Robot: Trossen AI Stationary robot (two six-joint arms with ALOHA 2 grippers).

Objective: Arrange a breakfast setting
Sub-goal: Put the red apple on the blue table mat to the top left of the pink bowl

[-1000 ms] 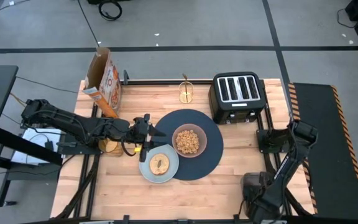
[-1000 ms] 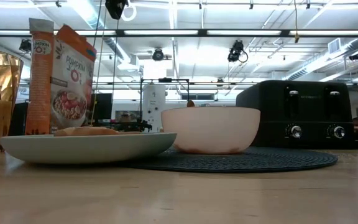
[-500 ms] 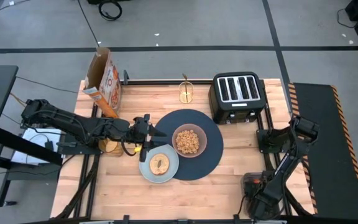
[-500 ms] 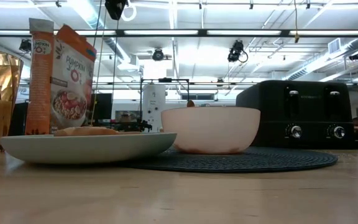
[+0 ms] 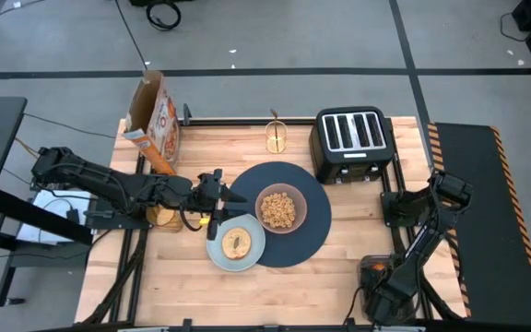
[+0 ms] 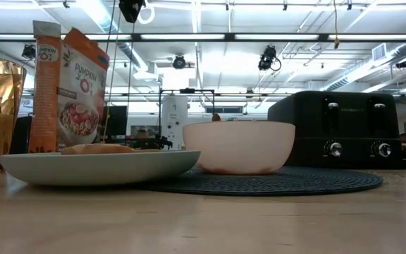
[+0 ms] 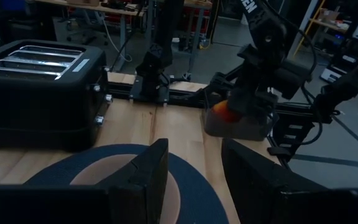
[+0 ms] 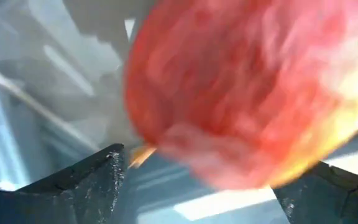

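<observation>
Red apple (image 8: 229,93) first: it's at the open fingers of your right gripper (image 7: 235,118), not yet gripped, lying in a clear bin at the near right corner of the table, well apart from the setting. So the step in hand looks like the reach into the bin to grasp the apple. Next you need to close the gripper on it and lift it out, then a swing left and inward, then a gentle set-down on a free patch by the placemat, clear of the bowl.

Moving back, the pale-blue plate (image 5: 218,251) sits with the round toasted bread (image 5: 237,243) on it, its edge overlapping the dark-blue placemat (image 5: 284,175). The tan bowl (image 5: 258,205), filled, stands on the mat. Your left gripper (image 7: 194,163) hangs just beside the plate at the mat's left edge, fingers apart, holding nothing.

Farther back: the amber cup (image 5: 277,138), the black toaster (image 5: 351,143), and the cereal box (image 5: 153,120).

Against a second ago, only the right arm has shifted slightly; the left arm and everything on the table match.
</observation>
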